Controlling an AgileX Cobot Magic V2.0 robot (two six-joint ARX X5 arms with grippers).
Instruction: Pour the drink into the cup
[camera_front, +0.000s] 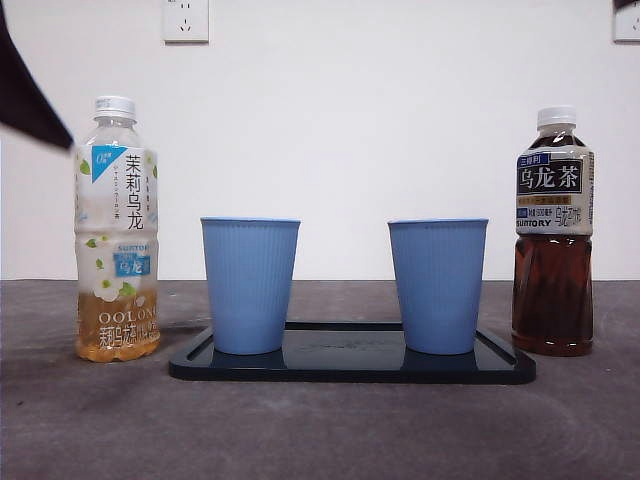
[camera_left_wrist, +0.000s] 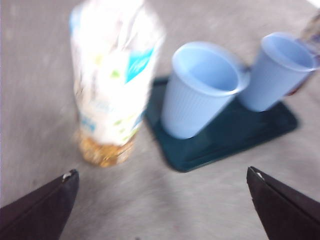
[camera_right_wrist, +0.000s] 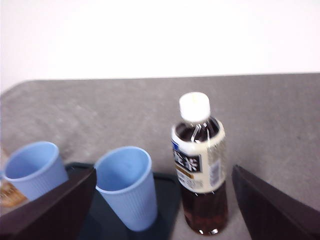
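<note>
Both sets of fingers are spread wide and hold nothing. On the left gripper (camera_left_wrist: 160, 200) the two dark fingers (camera_left_wrist: 42, 207) stand far apart above the worktop (camera_front: 320, 430), aimed at the pale tea bottle (camera_left_wrist: 112, 85), which sits between them and farther on, not touching either. That view is blurred, so the bottle's label cannot be read there. On the right gripper (camera_right_wrist: 162, 205) the fingers (camera_right_wrist: 272, 205) are just as wide, with the dark tea bottle (camera_right_wrist: 200, 165) standing between them, apart from both.

From the front, a black tray (camera_front: 350, 365) lies flat in the middle of the grey worktop. Two blue ribbed cups stand upright on it: the left cup (camera_front: 250, 285) near one end, the right cup (camera_front: 437, 285) near the other, well apart. I can see into them only from the wrist views, and both look empty.

The pale tea bottle (camera_front: 117, 230) stands upright on the worktop just beside the tray's left end, white cap on, with only a little yellowish drink at its bottom. The dark tea bottle (camera_front: 553, 235) stands upright just beside the tray's right end, cap on, filled with brown tea up to its shoulder.

A black arm tip (camera_front: 25, 95) shows at the upper left of the front view, just left of the pale bottle's upper part. A wall socket (camera_front: 185, 20) sits on the white wall behind.
</note>
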